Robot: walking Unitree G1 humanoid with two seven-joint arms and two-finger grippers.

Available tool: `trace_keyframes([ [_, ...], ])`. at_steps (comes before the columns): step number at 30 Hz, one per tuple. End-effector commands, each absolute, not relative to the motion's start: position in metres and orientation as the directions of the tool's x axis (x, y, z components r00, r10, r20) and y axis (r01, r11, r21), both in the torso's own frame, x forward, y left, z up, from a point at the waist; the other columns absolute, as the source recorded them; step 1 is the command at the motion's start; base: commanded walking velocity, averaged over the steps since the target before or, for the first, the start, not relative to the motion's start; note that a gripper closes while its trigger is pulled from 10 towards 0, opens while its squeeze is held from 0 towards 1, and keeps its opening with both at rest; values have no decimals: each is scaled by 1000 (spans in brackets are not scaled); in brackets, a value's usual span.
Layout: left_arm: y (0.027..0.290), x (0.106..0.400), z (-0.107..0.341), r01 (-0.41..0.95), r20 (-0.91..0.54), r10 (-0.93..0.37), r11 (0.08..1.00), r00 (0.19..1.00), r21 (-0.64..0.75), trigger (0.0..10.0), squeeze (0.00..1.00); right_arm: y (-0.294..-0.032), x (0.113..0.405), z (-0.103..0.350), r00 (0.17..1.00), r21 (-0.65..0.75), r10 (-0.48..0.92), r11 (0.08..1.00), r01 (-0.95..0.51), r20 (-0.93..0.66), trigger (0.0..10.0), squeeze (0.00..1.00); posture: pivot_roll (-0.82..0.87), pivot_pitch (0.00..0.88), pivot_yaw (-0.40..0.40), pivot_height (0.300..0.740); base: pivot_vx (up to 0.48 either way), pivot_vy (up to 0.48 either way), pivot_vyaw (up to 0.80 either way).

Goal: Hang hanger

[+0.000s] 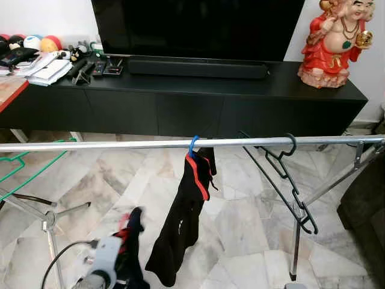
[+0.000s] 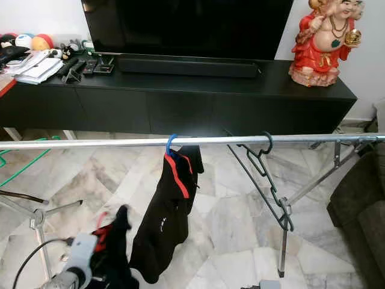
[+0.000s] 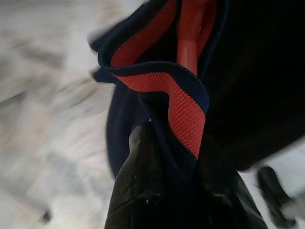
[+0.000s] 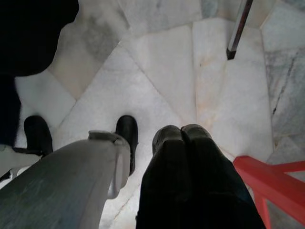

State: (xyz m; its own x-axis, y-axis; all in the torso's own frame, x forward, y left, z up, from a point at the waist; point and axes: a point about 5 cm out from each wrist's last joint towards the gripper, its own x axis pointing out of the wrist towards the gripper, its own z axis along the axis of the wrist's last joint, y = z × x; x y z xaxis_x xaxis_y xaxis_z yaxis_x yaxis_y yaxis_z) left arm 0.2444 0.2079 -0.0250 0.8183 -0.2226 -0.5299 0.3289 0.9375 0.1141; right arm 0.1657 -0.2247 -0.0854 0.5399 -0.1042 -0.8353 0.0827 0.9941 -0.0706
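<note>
A long metal rail (image 1: 120, 145) crosses the scene at chest height. On it hangs a blue hanger (image 1: 192, 144) carrying a black garment with red trim (image 1: 183, 223), and to its right an empty black hanger (image 1: 287, 180). Low at the left, my left gripper (image 3: 169, 138) is shut on the navy-and-red collar of a dark garment (image 1: 131, 232) that sits on a red hanger (image 3: 190, 43). This bundle is below the rail and left of the hung garment. My right gripper (image 4: 181, 131) points down at the floor, fingers shut together, with a red plastic stool (image 4: 269, 179) beside it.
A black TV cabinet (image 1: 180, 102) stands behind the rail, with a red figurine (image 1: 331, 45) at its right and clutter at its left. A green hanger (image 1: 24, 165) hangs at the far left. The rack's legs (image 1: 295, 250) stand on the marble floor; a dark sofa edge (image 1: 367, 205) is at right.
</note>
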Motion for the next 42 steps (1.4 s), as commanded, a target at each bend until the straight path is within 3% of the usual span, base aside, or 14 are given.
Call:
trace_keyframes([
  [1, 213, 232, -33, 402, -596, -261, 908, 760, 115, 10000, 0, -226, 164, -86, 530, -72, -100, 995, 73, -842, 10000, 0, -55, 119, -12, 740, 0, 0, 0],
  [4, 232, 228, -31, 408, -615, -211, 891, 760, 199, 10000, 0, -226, 162, -87, 527, -72, -100, 995, 74, -844, 10000, 0, -55, 118, -12, 740, 0, 0, 0],
  [5, 242, 232, -27, 272, -572, -100, 936, 814, 224, 10000, 0, -225, 160, -88, 524, -72, -101, 995, 76, -845, 10000, 0, -52, 118, -12, 740, 0, 0, 0],
  [7, 246, 234, -25, 226, -555, -61, 945, 830, 235, 10000, 0, -225, 159, -88, 524, -71, -101, 995, 76, -846, 10000, 0, -52, 118, -12, 740, 0, 0, 0],
  [8, 249, 236, -21, 137, -512, 3, 962, 859, 236, 10000, 0, -225, 159, -88, 524, -65, -99, 994, 83, -846, 10000, 0, -54, 118, -14, 740, 0, 0, 0],
  [11, 246, 238, -14, -29, -424, 92, 988, 901, 152, 10000, 0, -224, 158, -89, 523, -53, -96, 994, 97, -847, 10000, 0, -55, 115, -14, 740, 0, 0, 0],
  [14, 228, 240, 0, -99, -296, 125, 990, 947, 104, 10000, 0, -224, 156, -90, 516, -41, -95, 993, 114, -851, 10000, 0, -52, 110, -13, 740, 0, 0, 0],
  [22, 209, 244, 21, -98, -186, 110, 992, 976, 76, 10000, 0, -222, 151, -92, 514, -28, -90, 991, 127, -853, 10000, 0, -46, 97, -10, 740, 0, 0, 0],
  [42, 199, 250, 41, -46, -157, 59, 995, 986, 90, 10000, 0, -219, 149, -93, 518, -11, -82, 990, 139, -851, 10000, 0, -43, 89, 0, 740, 0, 474, 0],
])
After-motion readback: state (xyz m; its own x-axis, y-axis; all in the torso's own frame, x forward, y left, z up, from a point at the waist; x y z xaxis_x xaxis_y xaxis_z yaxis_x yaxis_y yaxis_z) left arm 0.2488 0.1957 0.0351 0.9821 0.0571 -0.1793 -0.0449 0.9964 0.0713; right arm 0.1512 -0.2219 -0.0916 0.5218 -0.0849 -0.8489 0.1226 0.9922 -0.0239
